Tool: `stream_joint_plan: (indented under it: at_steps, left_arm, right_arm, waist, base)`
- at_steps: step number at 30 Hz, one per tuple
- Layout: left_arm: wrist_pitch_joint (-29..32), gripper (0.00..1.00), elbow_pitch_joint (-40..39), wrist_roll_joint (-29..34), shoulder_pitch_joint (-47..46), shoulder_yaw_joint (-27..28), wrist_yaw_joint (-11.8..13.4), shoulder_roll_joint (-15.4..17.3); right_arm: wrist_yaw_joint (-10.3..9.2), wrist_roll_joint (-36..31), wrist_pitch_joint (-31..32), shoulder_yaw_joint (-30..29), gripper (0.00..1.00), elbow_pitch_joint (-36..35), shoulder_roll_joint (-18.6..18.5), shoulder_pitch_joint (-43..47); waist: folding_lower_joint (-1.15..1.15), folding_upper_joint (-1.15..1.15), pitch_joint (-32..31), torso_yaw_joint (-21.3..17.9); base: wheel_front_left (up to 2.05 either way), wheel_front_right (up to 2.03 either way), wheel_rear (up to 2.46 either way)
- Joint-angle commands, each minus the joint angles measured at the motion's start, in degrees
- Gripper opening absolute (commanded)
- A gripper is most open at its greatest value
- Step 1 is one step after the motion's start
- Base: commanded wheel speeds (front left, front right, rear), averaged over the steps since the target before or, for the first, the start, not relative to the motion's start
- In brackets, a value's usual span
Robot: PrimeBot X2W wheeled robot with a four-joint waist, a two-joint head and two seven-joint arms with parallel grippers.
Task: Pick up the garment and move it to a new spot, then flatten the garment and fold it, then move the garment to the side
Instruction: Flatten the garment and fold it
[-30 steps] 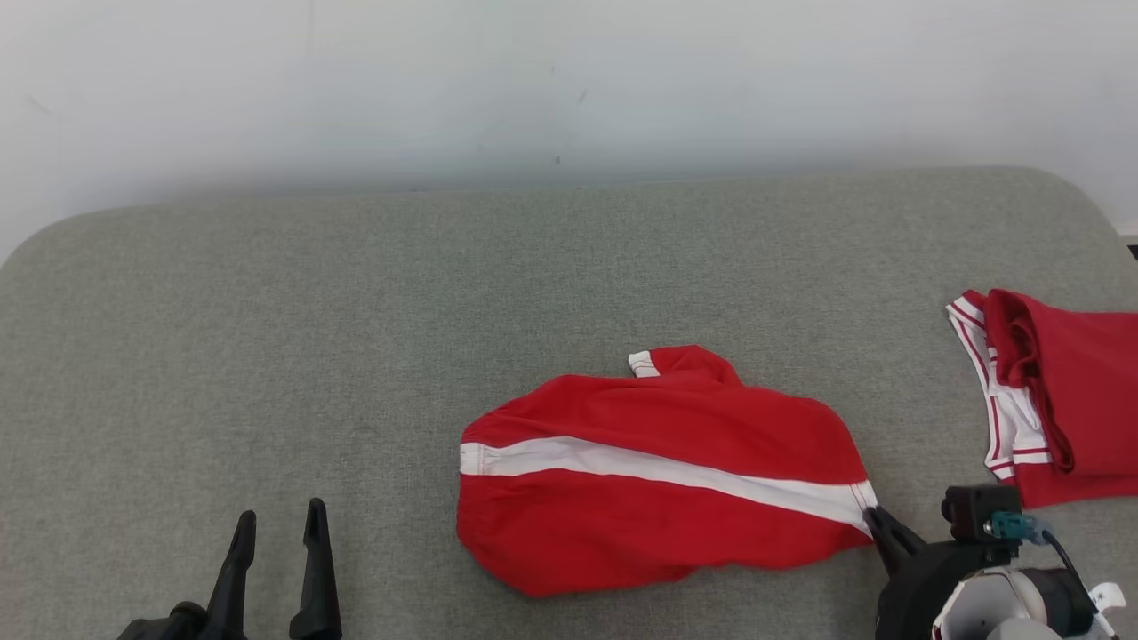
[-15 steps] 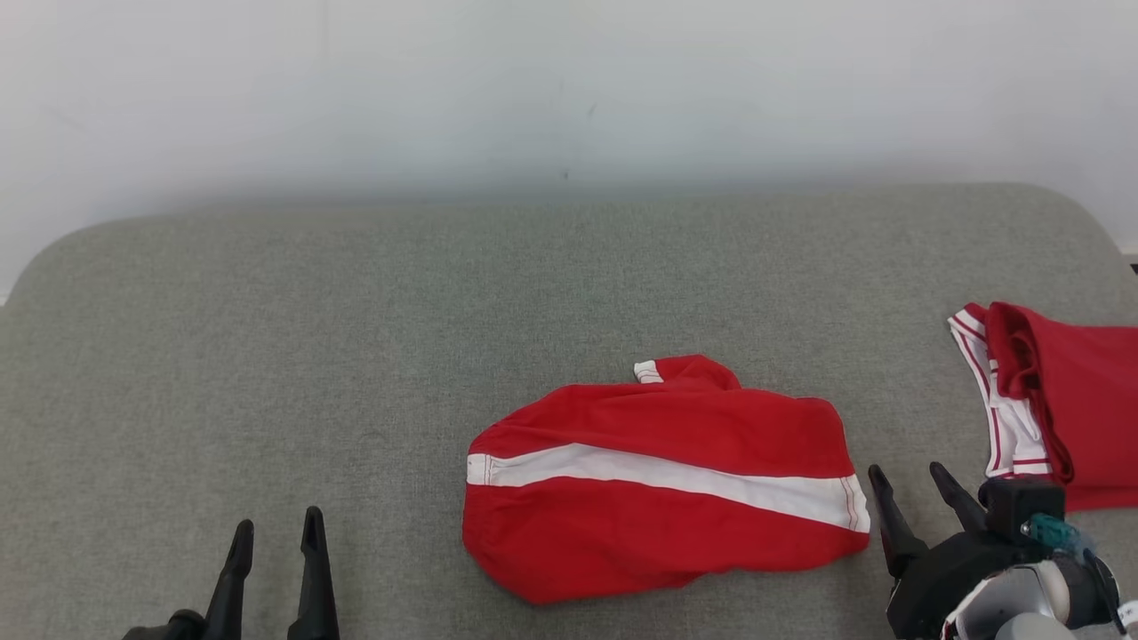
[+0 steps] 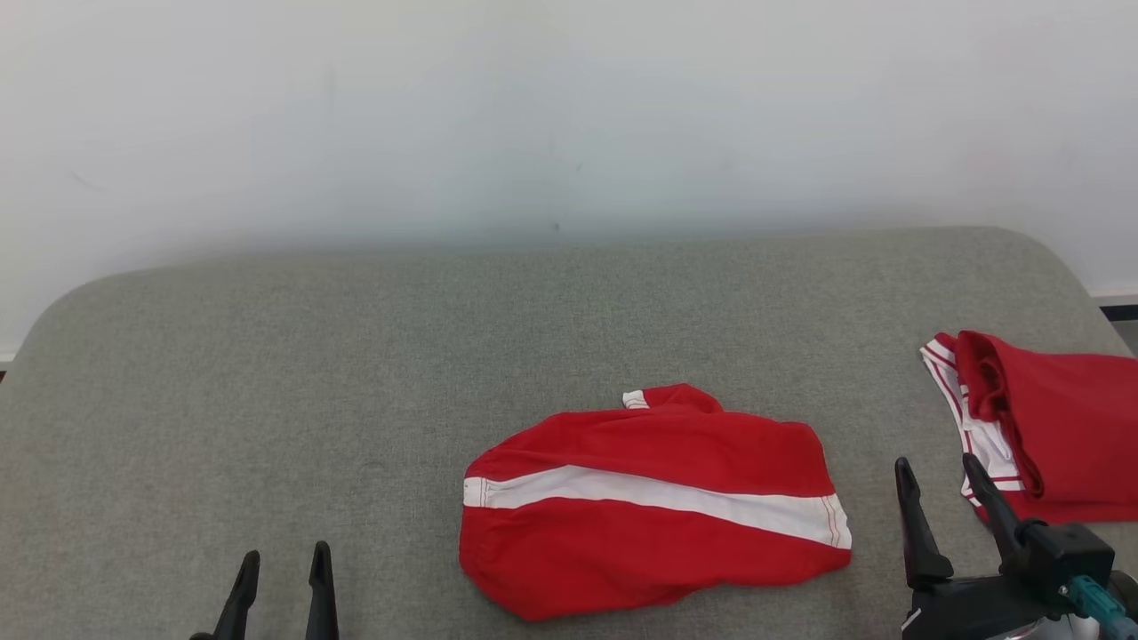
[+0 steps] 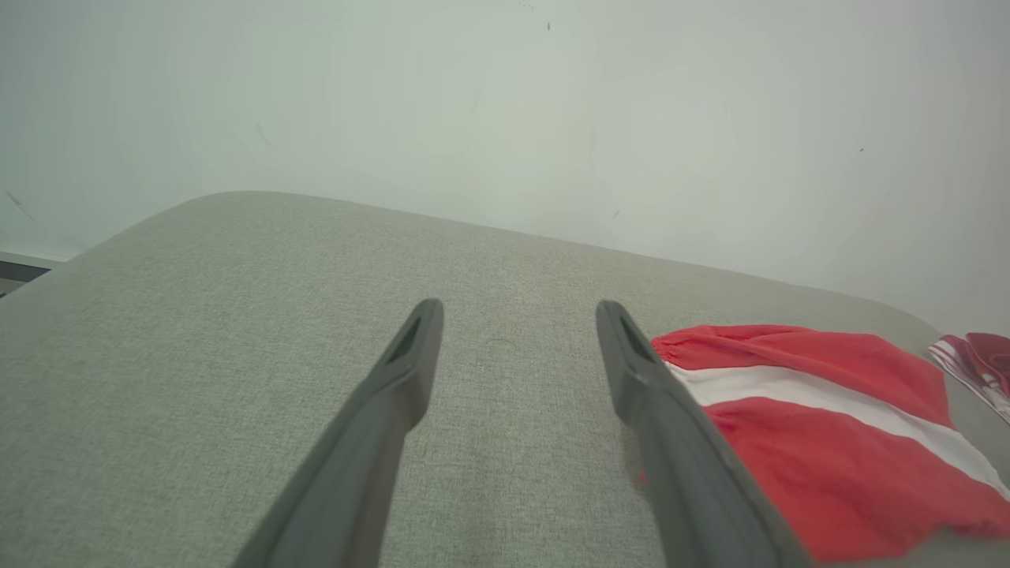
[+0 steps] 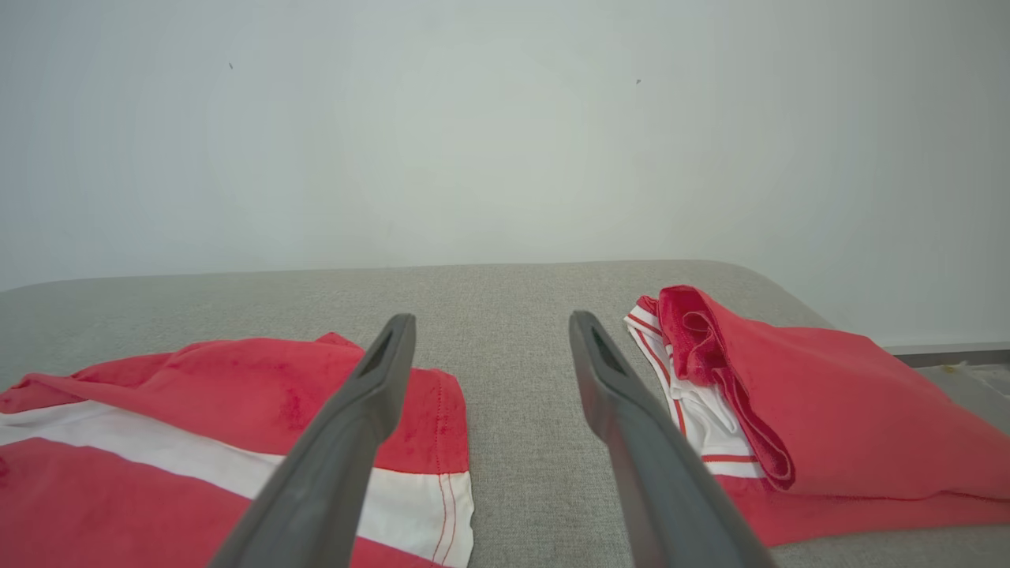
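While red shorts (image 3: 640, 556) lay on grey padded surface (image 3: 267, 373), white stripe (image 3: 658, 496) running left-right, right gripper (image 3: 935, 464) stood just beside stripe's right end, nearer arm; left gripper (image 3: 285, 553) well apart leftward. Both pairs spread wide, holding nothing.

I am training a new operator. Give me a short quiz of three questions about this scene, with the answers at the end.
1. True or false: the right claw is shut on the red garment with a white stripe.
2. Where on the grey fabric surface does the other red garment with white-and-red trim lie? A) at the robot's right side B) in the middle C) at the robot's left side
3. Fill the gap: the left claw stands ___, with nothing between its fingers.
Key: 1 false; 2 A; 3 open.
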Motion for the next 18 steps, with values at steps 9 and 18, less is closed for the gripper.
stream_joint_plan:
  at_steps: [9, 18]
  left_arm:
    - [-0.25, 1.0, 2.45, 2.38, 1.47, 1.28, -1.27, 0.1]
    - [-0.25, 1.0, 2.45, 3.16, 1.4, 2.52, -1.9, 0.1]
  right_arm:
    - [-0.15, 0.71, -0.71, 3.2, 1.0, -1.45, -0.93, 2.9]
    - [-0.15, 2.1, -0.77, 4.8, 1.0, -1.3, -1.44, 3.44]
  waist:
    - [0.0, 0.0, -2.15, -1.15]
    - [0.0, 0.0, -2.01, -1.8]
  base:
    - [0.0, 0.0, 0.0]
    - [0.0, 0.0, 0.0]
